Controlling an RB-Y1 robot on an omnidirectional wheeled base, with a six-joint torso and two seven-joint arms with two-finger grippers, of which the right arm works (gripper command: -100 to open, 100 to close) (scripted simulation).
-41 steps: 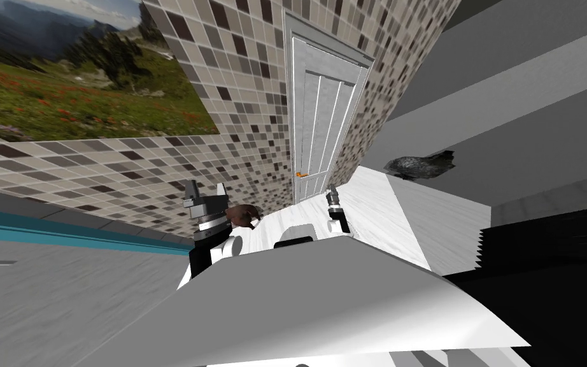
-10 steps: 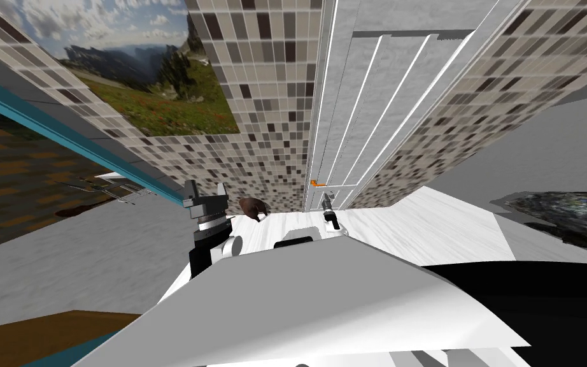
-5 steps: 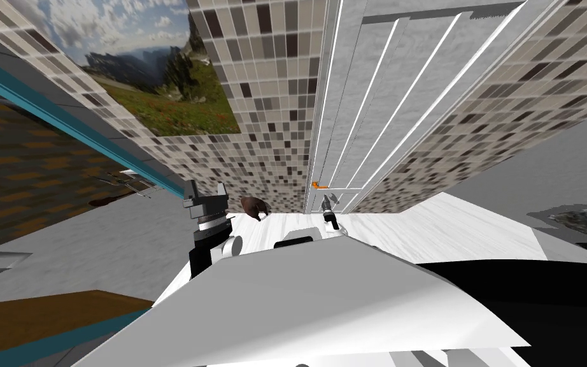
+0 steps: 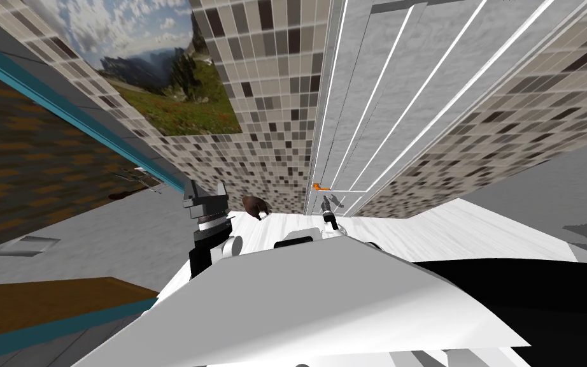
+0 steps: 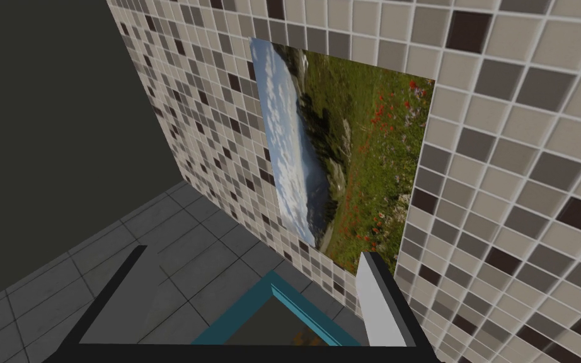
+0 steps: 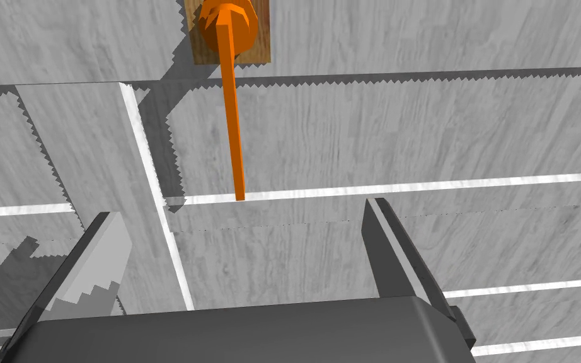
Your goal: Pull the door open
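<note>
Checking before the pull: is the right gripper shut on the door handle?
Open: the right gripper has its fingers wide apart, and the orange handle ends short of them, untouched.

Free air lies between the spread right tool [image 6: 239, 211] and the orange handle [image 6: 231, 126].

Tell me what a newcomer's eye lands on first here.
The bright orange lever handle on the pale grey panelled door stands out. The open right gripper points at it, and the lever's free end lines up with the gap between the fingers. Next comes the large mountain-meadow landscape picture on the beige-and-brown mosaic tiled wall, left of the door.
</note>
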